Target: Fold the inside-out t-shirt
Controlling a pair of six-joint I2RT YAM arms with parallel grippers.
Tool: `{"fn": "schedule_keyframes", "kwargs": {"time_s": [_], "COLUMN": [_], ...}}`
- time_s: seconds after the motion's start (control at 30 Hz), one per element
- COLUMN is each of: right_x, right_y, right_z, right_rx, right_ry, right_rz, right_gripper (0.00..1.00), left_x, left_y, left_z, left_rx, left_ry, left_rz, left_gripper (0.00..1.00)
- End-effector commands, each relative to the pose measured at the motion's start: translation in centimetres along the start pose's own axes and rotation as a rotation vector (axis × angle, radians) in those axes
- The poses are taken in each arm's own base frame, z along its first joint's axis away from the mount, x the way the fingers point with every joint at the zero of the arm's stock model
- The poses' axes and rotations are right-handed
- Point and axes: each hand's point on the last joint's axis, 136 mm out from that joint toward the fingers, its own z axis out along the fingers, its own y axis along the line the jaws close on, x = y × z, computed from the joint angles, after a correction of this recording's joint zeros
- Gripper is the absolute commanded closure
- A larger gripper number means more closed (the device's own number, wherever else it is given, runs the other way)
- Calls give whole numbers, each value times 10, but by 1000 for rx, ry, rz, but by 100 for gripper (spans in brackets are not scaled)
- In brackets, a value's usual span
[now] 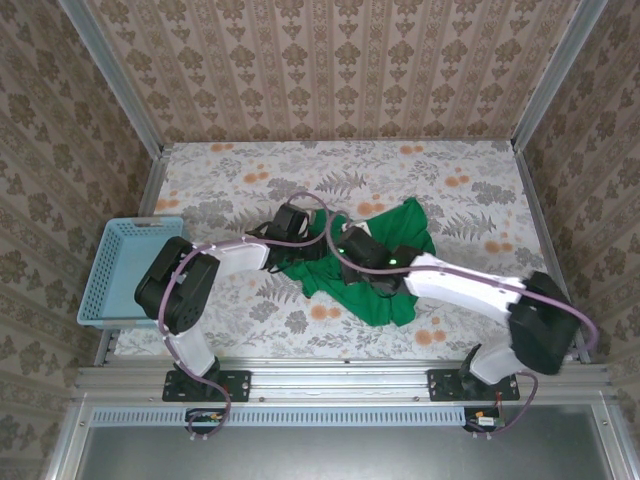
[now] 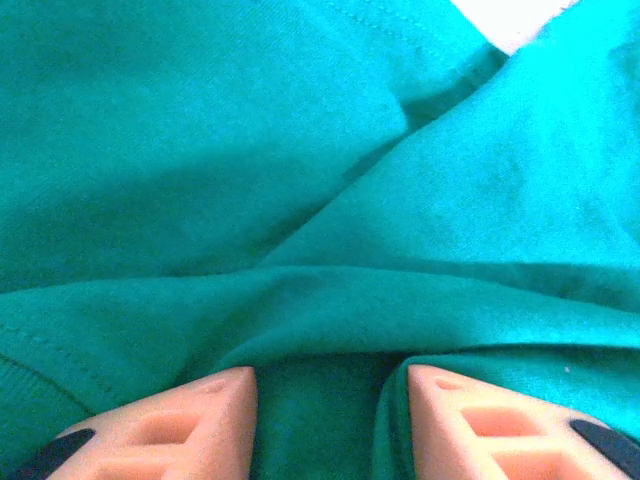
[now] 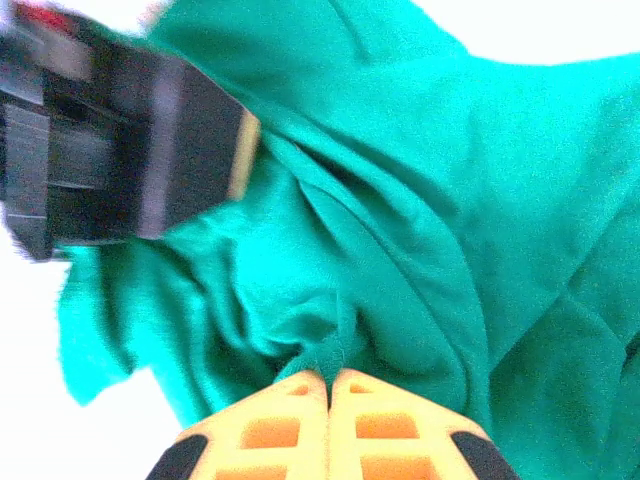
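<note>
The inside-out t-shirt (image 1: 378,300) lies crumpled on the flowered table, bright green and full of folds. Both grippers are over its left part, close to each other. My left gripper (image 1: 312,248) (image 2: 330,400) is pressed down into the t-shirt (image 2: 300,150); its orange fingers (image 2: 215,405) stand apart with green cloth in the gap between them and a fold against the right finger. My right gripper (image 1: 340,262) (image 3: 328,375) is shut, its fingertips pinching a small ridge of the t-shirt (image 3: 420,180). The black body of the left gripper (image 3: 100,130) shows in the right wrist view at upper left.
A light-blue plastic basket (image 1: 125,270) sits at the table's left edge, beside the left arm's elbow. Patterned walls and metal frame posts close the table in at the back and sides. Bare tablecloth (image 1: 300,170) lies behind the shirt.
</note>
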Motion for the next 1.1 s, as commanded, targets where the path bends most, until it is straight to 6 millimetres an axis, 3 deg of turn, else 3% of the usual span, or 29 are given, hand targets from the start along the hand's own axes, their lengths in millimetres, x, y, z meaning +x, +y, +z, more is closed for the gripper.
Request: {"fn": "schedule_keyframes", "kwargs": {"time_s": [0.0, 0.2, 0.37, 0.53, 0.63, 0.8, 0.93, 0.97, 1.07], "right_x": [-3, 10, 23, 23, 21, 18, 19, 21, 31], "right_y": [8, -12, -33, -33, -33, -28, -25, -25, -33], "right_z": [-28, -40, -36, -36, -36, -38, -42, -42, -38], "right_rx": [-142, -274, -270, -275, -278, -303, -330, -329, -290], "right_ry": [-54, -79, -85, -91, -95, -98, -95, -92, -83], "right_rz": [65, 242, 338, 342, 342, 345, 343, 341, 332], "right_gripper": [100, 100, 100, 100, 100, 100, 100, 100, 100], "left_x": [10, 10, 12, 38, 56, 68, 64, 62, 49], "left_y": [12, 2, -32, -67, -81, -86, -86, -84, -79], "left_z": [4, -8, -45, -61, -53, -27, -11, -9, -4], "left_rx": [-60, -89, -64, 32, 69, 63, 49, 37, 27], "left_ry": [35, 10, -98, -112, -66, 7, 16, 13, -1], "left_rz": [-17, 42, 149, 246, 290, 306, 303, 301, 261], "left_gripper": [57, 56, 45, 43, 44, 46, 34, 34, 50]}}
